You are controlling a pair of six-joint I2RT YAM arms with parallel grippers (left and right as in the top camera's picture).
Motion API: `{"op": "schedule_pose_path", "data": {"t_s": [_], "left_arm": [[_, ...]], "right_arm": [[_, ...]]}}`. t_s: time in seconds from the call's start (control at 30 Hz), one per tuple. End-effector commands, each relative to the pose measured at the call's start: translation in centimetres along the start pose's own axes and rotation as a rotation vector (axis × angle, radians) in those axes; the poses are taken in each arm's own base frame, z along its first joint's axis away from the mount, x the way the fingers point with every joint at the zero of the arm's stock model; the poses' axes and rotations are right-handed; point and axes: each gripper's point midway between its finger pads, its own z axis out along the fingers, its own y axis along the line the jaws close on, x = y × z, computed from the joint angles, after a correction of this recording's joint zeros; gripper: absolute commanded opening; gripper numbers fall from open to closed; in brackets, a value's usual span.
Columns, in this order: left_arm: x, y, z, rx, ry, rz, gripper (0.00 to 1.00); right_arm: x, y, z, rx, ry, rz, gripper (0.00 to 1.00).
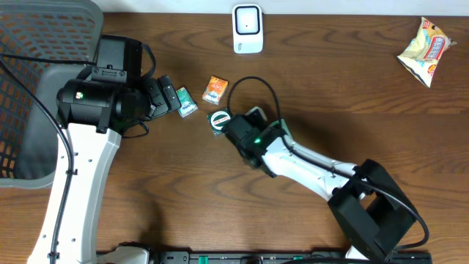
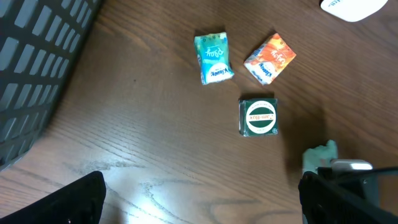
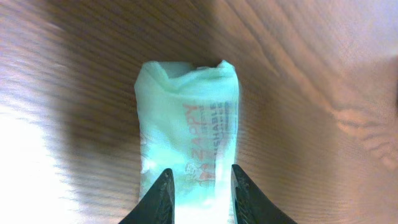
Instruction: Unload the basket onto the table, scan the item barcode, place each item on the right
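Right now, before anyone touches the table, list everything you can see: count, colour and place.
table: one, brown wood, under everything.
scanner: one, white, middle of the far edge.
snack bag: one, yellow and white, far right corner.
orange packet: one, orange, centre.
teal packet: one, teal, left of the orange packet.
green box: one, green with a round white label, below both packets.
wipes packet: one, pale green, at the right gripper's fingertips.
plastic basket: one, grey, on the table's left end.
left gripper: one, black, open, near the teal packet.
right gripper: one, black, over the wipes packet.
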Motion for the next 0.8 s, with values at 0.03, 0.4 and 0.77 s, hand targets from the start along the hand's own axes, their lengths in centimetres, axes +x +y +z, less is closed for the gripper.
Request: {"op": "schedule_pose_path", "data": {"t_s": [0.03, 0.4, 0.77], "left_arm": [[-0.3, 0.1, -0.4, -0.004, -0.014, 0.004, 0.98], [-0.3, 0.1, -0.4, -0.004, -0.014, 0.004, 0.97], [-0.3, 0.1, -0.4, -0.004, -0.014, 0.004, 0.98]], "right_arm": [[-2.6, -0.4, -2.0, 0.052, -0.074, 0.019, 0.31], [-1.2, 0.7, 1.2, -0.513, 0.12, 0.27, 0.57], [1.0, 1.8, 2.6, -0.655, 0.17, 0.32, 0.48]]}}
